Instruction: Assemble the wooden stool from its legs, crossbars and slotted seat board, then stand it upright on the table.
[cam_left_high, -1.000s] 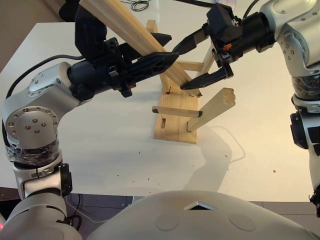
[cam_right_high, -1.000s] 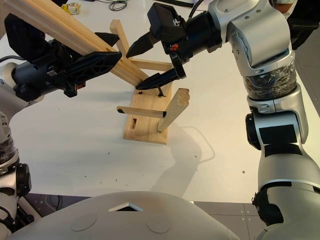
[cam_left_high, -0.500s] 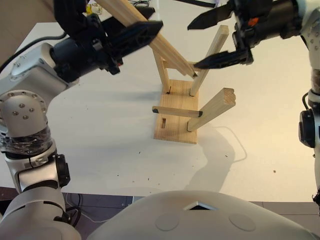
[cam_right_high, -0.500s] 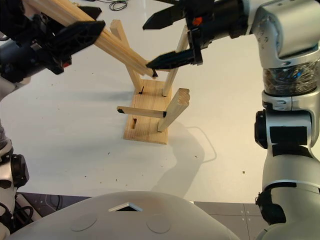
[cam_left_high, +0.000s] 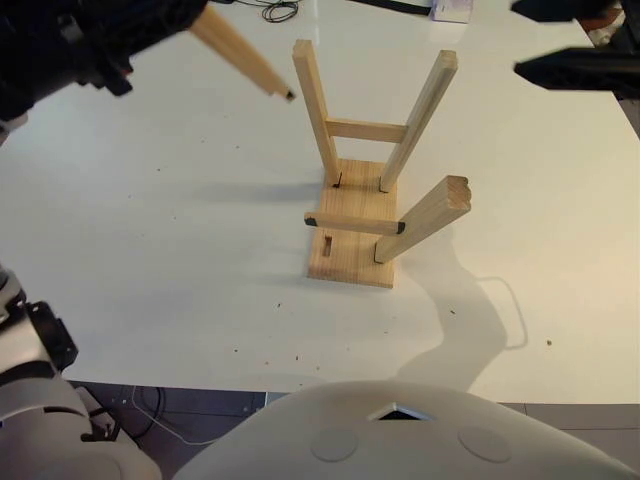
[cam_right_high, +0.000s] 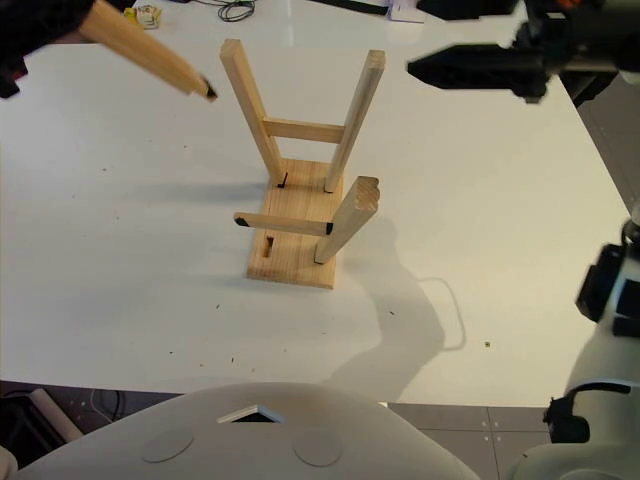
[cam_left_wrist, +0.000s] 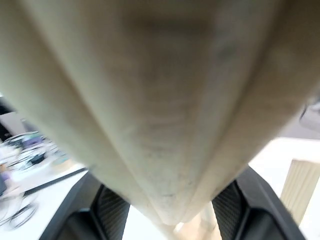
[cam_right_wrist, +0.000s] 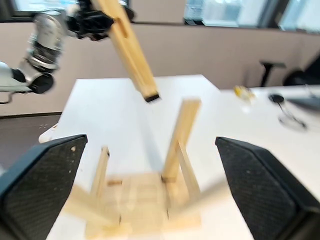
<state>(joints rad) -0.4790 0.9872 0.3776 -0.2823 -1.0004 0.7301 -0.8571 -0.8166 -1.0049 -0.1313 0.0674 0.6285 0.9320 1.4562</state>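
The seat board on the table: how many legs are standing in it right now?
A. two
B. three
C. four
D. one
B: two back legs joined by a crossbar and one nearer leg stand in the seat board; the fourth leg is held up in the air, apart from it.

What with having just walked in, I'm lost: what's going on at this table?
The robot is partway through an assembly. The seat board lies flat on the table with three legs standing in it: two far legs joined by a crossbar, and a nearer leg with a second crossbar sticking out sideways. The left gripper holds the fourth leg in the air, clear of the assembly. The right gripper is open and empty, off to the right.
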